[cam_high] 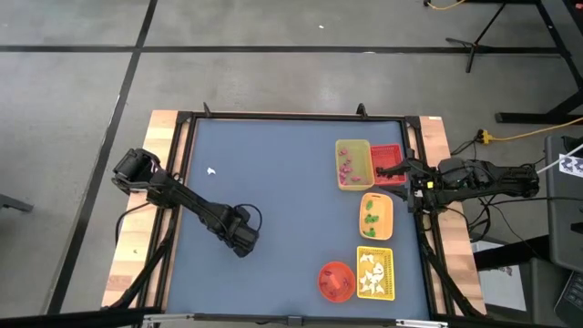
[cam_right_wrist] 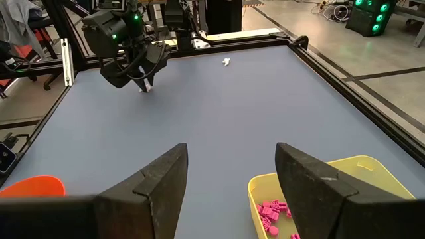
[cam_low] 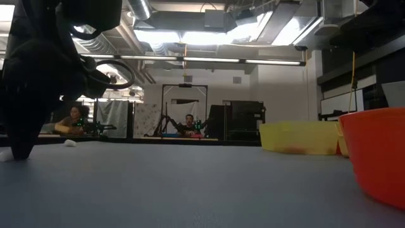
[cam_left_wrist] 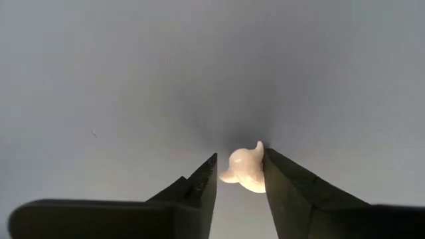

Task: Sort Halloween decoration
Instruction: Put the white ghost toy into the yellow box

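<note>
A white ghost piece (cam_left_wrist: 244,171) of the Halloween decoration lies on the blue-grey table, between the fingers of my left gripper (cam_high: 242,240), which points straight down at the near left of the middle. Another white ghost (cam_high: 211,170) lies loose farther back on the left. Pink pieces fill a yellow tray (cam_high: 353,164), green ones an orange tray (cam_high: 375,216), white ghosts a second yellow tray (cam_high: 375,271). My right gripper (cam_right_wrist: 229,192) waits open over the red tray (cam_high: 387,164) at the right edge, holding nothing. My left gripper is closing on the white ghost piece between its two fingers, coming from above and pointing down. One finger (cam_left_wrist: 279,179) lies against the ghost's side by its pointed tip (cam_left_wrist: 259,147); the other is just short of its lower lobe (cam_left_wrist: 224,178). The ghost lies on the table.
A round red-orange bowl (cam_high: 335,281) stands near the front edge beside the tray of ghosts. All trays line the table's right side. A black frame (cam_high: 182,164) rims the table. The left and middle of the table surface are bare except for the two white ghosts.
</note>
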Tool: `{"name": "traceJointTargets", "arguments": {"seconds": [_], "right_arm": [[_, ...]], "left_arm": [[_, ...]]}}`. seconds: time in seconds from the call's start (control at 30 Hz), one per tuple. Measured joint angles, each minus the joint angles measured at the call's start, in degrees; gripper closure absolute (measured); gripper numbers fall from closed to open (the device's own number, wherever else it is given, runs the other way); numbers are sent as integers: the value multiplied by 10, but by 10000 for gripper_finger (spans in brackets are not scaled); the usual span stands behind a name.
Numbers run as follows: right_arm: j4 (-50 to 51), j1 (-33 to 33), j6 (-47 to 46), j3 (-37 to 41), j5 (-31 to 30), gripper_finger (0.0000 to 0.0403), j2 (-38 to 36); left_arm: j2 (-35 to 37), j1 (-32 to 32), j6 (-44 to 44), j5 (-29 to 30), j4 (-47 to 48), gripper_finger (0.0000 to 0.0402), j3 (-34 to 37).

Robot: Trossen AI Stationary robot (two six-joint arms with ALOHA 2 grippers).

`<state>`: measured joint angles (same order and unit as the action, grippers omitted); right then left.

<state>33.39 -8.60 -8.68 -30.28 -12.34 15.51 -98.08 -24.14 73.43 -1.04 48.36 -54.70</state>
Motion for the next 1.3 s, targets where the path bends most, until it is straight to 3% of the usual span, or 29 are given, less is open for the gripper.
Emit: {"name": "traceJointTargets", "arguments": {"seconds": [0.67, 0.93, 1.1, 1.3], "right_arm": [[0, 0, 0, 0, 0, 178, 0], [0, 0, 0, 0, 0, 178, 0], [0, 0, 0, 0, 0, 178, 0], [0, 0, 0, 0, 0, 178, 0]], "left_arm": [[1, 0, -5, 4, -1, 360, 0], [1, 0, -10, 33, -25, 361, 0], [1, 0, -63, 44, -26, 359, 0], [1, 0, -67, 51, -26, 317, 0]]}}
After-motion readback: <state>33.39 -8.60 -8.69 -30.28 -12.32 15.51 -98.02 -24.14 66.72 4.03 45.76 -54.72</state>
